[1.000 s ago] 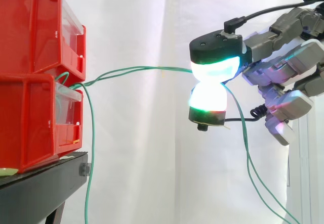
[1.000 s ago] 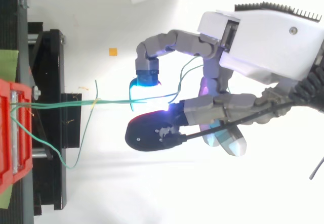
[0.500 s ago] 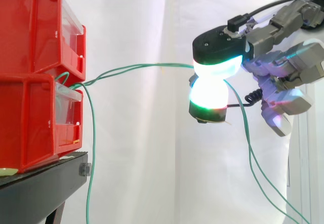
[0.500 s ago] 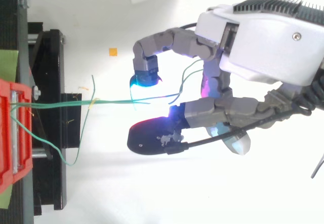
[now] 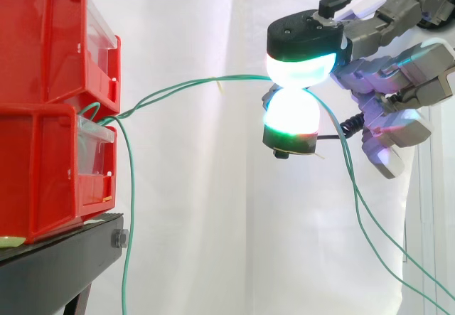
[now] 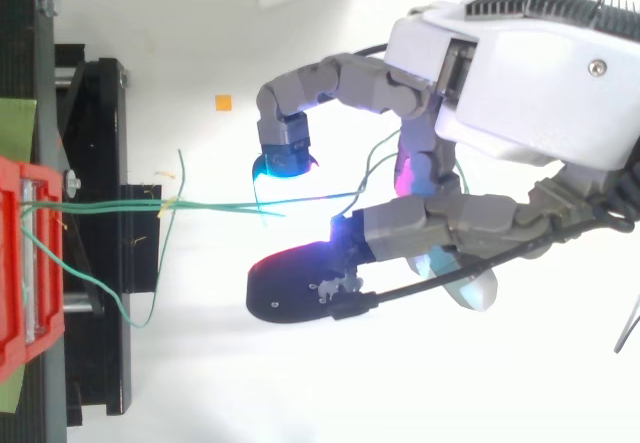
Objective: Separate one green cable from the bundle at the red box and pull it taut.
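Note:
Two thin green cables [image 5: 192,82] leave the clear front of the lower red bin [image 5: 43,173] and rise rightward to my hand [image 5: 387,94]. Two glowing fingertips [image 5: 298,65] are pressed together, one above the other, with the cables pinched between them. Beyond the pinch the strands drop to the lower right. From above, the cables [image 6: 230,204] run nearly straight from the red bin [image 6: 15,263] to the hand [image 6: 440,218]. A third green cable [image 5: 126,208] hangs loose down from the bin.
A second red bin [image 5: 43,38] sits on top of the lower one, both on a black stand [image 5: 57,265]. A white curtain hangs behind. In the top view a slack green loop [image 6: 100,288] lies over the stand [image 6: 100,143].
The hand has risen slightly with the cables still pinched, so the strands now climb more steeply from the bin. The hanging cable has not moved.

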You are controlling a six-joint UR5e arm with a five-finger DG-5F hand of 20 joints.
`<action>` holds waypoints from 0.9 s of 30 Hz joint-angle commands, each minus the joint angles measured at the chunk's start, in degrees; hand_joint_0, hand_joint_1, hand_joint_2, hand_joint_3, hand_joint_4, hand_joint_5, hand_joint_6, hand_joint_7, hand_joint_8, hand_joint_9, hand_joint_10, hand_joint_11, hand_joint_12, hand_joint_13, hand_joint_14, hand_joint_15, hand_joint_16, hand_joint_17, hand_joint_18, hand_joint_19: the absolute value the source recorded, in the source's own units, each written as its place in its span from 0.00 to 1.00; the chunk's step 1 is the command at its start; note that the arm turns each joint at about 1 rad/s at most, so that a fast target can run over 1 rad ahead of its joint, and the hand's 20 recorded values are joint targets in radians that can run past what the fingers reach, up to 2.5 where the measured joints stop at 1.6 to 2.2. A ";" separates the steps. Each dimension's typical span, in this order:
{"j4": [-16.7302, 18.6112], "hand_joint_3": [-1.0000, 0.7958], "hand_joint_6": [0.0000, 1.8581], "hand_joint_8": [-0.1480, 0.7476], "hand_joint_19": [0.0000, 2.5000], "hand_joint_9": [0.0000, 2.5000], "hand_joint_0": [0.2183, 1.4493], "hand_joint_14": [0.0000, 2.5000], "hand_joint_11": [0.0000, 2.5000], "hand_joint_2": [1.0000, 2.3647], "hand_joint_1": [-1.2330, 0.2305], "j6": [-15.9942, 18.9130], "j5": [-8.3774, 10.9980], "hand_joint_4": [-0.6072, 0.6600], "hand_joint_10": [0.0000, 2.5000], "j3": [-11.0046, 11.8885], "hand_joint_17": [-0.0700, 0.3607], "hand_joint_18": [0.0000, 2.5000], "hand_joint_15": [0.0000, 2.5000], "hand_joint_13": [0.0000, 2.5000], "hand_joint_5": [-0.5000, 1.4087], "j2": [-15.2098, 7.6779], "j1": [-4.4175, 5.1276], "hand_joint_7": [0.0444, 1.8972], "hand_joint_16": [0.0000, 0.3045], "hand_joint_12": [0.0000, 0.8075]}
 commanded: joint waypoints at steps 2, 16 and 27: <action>0.09 0.28 0.30 0.44 0.20 0.82 0.24 0.01 0.25 0.00 0.42 0.00 -0.09 0.50 0.01 -0.03 0.44 0.49 0.27 0.65 0.33 -0.03 -0.02 0.68 0.18 0.49; 0.17 0.28 0.29 0.43 0.18 0.84 0.16 0.01 0.22 0.00 0.64 0.00 -0.09 0.54 0.01 -0.21 0.49 0.53 0.26 0.67 0.33 -0.03 -0.19 0.71 0.20 0.52; 0.17 0.28 0.30 0.41 0.23 0.85 0.31 0.01 0.27 0.00 0.53 0.00 -0.09 0.49 0.01 -0.21 0.39 0.48 0.28 0.66 0.33 -0.03 -0.28 0.66 0.15 0.47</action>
